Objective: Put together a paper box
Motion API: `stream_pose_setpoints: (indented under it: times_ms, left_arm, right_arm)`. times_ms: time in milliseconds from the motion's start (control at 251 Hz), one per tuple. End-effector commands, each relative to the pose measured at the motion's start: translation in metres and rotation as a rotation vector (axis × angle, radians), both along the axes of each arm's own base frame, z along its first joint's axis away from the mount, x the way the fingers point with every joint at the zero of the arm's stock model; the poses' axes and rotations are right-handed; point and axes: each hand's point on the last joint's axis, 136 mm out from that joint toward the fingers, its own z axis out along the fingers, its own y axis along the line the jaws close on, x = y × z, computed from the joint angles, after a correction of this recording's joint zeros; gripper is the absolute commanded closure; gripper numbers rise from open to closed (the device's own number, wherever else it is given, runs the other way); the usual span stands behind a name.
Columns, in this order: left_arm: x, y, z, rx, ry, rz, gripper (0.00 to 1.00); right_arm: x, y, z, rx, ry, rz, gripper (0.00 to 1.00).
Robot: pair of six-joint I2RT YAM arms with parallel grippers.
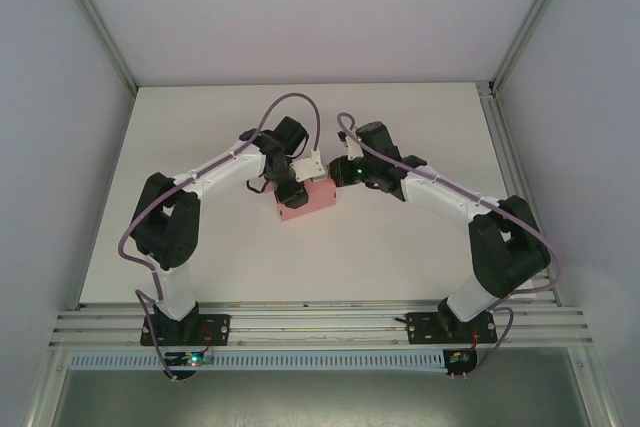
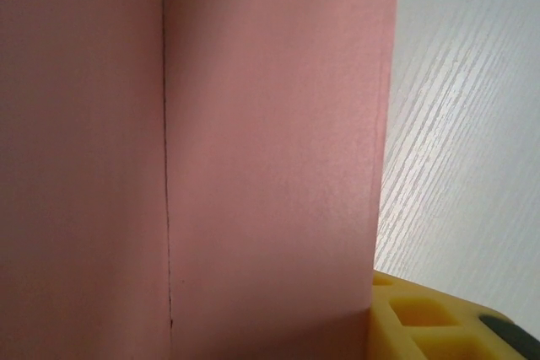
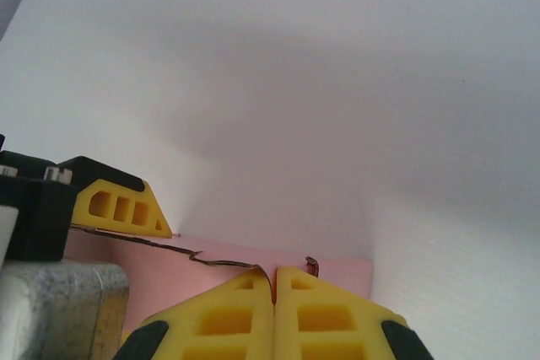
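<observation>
The pink paper box [image 1: 308, 198] lies mid-table as a small folded block. From above, my left gripper [image 1: 291, 191] is part open across it. In the left wrist view the pink card [image 2: 270, 149] shows a vertical crease, and one yellow finger [image 2: 422, 319] presses against its right side while the other is hidden behind it. My right gripper [image 1: 339, 175] sits at the box's right end. In the right wrist view its yellow fingertips [image 3: 240, 292] meet, pinching the thin upper edge of the pink card [image 3: 337, 274]. The left gripper's finger [image 3: 126, 206] rests on that same edge.
White tabletop [image 1: 400, 247] stretches all round the box. White enclosure walls stand at the back and sides, with aluminium posts [image 1: 95, 17] at the corners. A metal rail [image 1: 320, 325] runs along the near edge by the arm bases.
</observation>
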Motion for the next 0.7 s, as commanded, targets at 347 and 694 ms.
stream_pose_setpoints:
  times_ms: [347,694]
  left_arm:
    - [0.019,-0.015,0.006,-0.085,-0.029,0.048,0.49]
    - [0.020,-0.019,0.054,-0.157,-0.119,0.140,0.00]
  right_arm:
    - [-0.020,-0.011,-0.038,-0.125,-0.314,-0.004,1.00]
    - [-0.010,-0.019,-0.030,-0.238,-0.446,-0.147,1.00]
